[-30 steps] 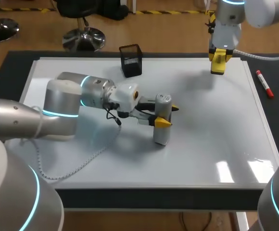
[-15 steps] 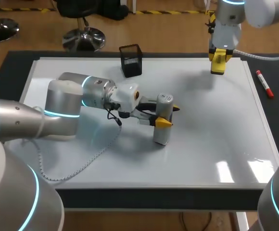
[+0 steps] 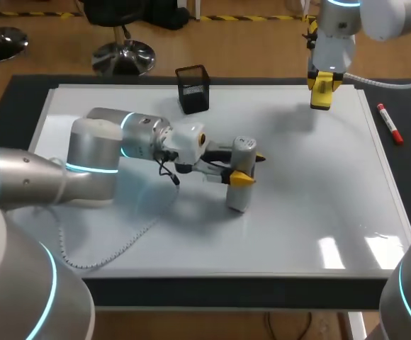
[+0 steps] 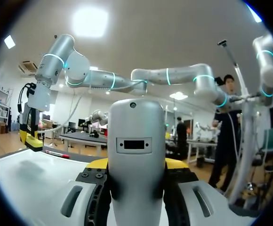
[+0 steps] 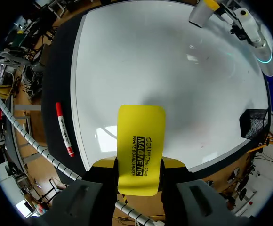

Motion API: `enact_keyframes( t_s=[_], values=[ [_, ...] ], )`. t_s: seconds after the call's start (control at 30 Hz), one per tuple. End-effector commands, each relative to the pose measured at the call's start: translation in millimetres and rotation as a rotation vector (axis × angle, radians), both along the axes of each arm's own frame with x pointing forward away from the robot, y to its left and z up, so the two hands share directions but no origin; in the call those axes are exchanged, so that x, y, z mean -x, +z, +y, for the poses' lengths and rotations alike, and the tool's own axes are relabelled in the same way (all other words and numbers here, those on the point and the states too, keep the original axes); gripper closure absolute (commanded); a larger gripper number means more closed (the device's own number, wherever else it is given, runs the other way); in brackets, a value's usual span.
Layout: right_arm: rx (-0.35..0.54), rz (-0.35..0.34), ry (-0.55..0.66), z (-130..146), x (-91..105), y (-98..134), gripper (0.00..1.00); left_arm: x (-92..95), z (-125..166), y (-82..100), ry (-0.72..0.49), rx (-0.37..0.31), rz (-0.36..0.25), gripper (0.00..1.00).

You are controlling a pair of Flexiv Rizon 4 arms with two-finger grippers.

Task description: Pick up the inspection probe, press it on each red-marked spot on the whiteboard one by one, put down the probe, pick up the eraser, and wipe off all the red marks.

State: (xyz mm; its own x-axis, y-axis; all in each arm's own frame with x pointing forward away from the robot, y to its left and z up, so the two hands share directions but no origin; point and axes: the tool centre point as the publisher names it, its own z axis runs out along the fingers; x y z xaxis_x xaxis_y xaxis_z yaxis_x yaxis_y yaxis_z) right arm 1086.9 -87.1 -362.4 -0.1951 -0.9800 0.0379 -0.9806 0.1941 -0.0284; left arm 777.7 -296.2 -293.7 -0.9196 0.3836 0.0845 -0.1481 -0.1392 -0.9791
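A grey inspection probe (image 3: 241,183) stands upright near the middle of the whiteboard (image 3: 319,184), its lower end on or just above the surface. My left gripper (image 3: 242,168) is shut on it from the side; in the left wrist view the probe (image 4: 135,155) fills the space between the fingers of that gripper (image 4: 135,165). My right gripper (image 3: 321,95) hangs above the board's far right corner, shut on a yellow eraser (image 3: 321,91). The right wrist view has the eraser (image 5: 140,141) between that gripper's (image 5: 137,165) fingers. I see no red marks on the board.
A black mesh pen holder (image 3: 193,88) stands at the board's far edge. A red marker (image 3: 389,124) lies on the dark mat to the right of the board. My left arm's white cable (image 3: 113,244) trails over the near left of the board.
My left arm has shifted very slightly to the right with the probe still in its gripper. The right arm and the eraser have not moved.
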Motion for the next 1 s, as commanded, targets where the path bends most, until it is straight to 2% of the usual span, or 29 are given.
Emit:
enact_keyframes(
  t_s=[0.03, 0.23, 0.6, 0.77, 0.9, 1.0],
  values=[
    [0.004, 0.001, 0.002, -1, -0.6, 1, 1.00, -4.0, 7, 11.5, 0.030, 0.009, -0.008, 1.00],
    [0.004, 0.001, 0.002, -1, -0.6, 1, 1.00, -29.9, 30, 29.5, 0.116, 0.024, -0.043, 1.00],
    [0.004, 0.001, 0.002, -1, -0.6, 1, 1.00, -80.5, 77, 58.0, 0.228, -0.018, -0.131, 1.00],
    [0.004, 0.001, 0.002, -1, -0.6, 1, 1.00, -104.5, 100, 63.1, 0.280, -0.022, -0.141, 1.00],
    [0.004, 0.001, 0.002, -1, -0.6, 1, 1.00, -124.0, 121, 64.2, 0.324, -0.056, -0.156, 1.00],
    [0.004, 0.001, 0.002, -1, -0.6, 1, 1.00, -139.3, 138, 64.5, 0.362, -0.050, -0.160, 1.00]
  ],
)
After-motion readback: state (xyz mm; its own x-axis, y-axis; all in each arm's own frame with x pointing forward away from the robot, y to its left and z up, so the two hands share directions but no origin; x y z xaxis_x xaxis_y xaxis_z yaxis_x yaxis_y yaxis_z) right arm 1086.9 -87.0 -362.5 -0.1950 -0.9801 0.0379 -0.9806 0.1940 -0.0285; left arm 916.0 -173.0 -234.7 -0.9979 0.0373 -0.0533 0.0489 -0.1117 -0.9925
